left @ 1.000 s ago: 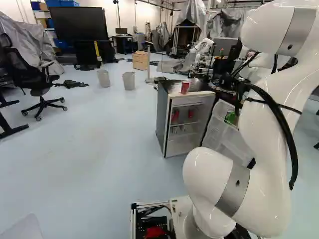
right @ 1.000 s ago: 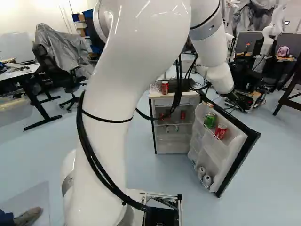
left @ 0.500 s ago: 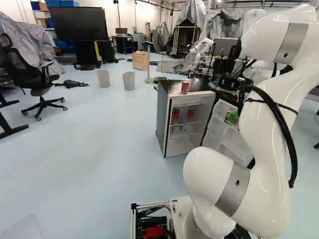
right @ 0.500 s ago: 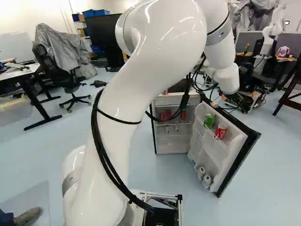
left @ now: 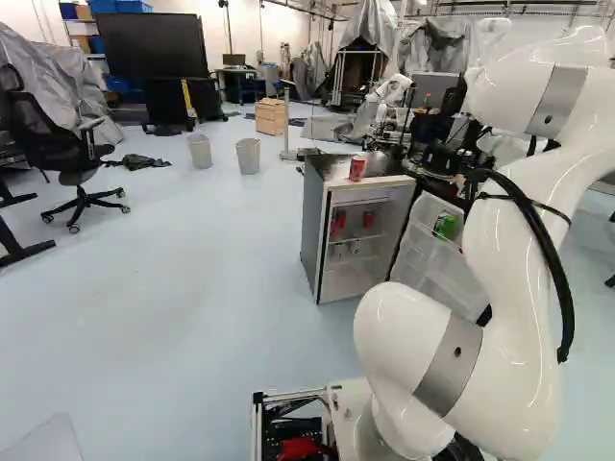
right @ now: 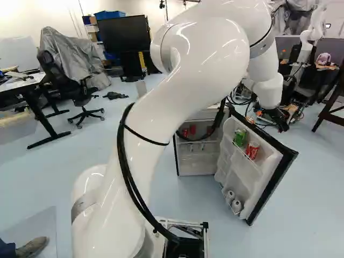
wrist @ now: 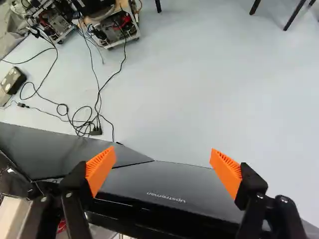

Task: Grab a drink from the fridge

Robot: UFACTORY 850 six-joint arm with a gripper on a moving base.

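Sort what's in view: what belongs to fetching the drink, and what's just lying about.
For the job:
fridge
its open door
green can
red can beside it
tool

Just lying about:
office chair
two bins
wooden crate
floor cables

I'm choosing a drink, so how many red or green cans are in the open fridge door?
2: a green can and a red can, side by side in the door rack, red nearer the free edge. More may be hidden.
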